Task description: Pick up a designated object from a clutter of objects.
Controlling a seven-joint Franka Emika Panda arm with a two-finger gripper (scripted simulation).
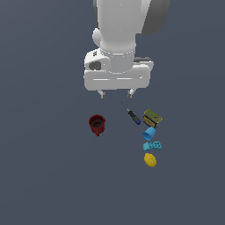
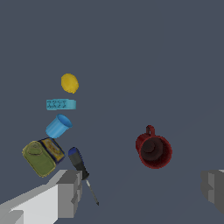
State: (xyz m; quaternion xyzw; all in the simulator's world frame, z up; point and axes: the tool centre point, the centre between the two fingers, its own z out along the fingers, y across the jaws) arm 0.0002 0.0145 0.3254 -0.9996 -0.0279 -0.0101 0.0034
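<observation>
While the gripper hangs high with fingers apart, nothing is held — the blue cup lies untouched. Approach, grasp and lift are all judged outstanding.

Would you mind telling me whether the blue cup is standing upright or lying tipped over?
Tipped over. The blue cup lies on its side: the wrist view shows its tapered wall lengthwise, with the mouth facing sideways.
</observation>
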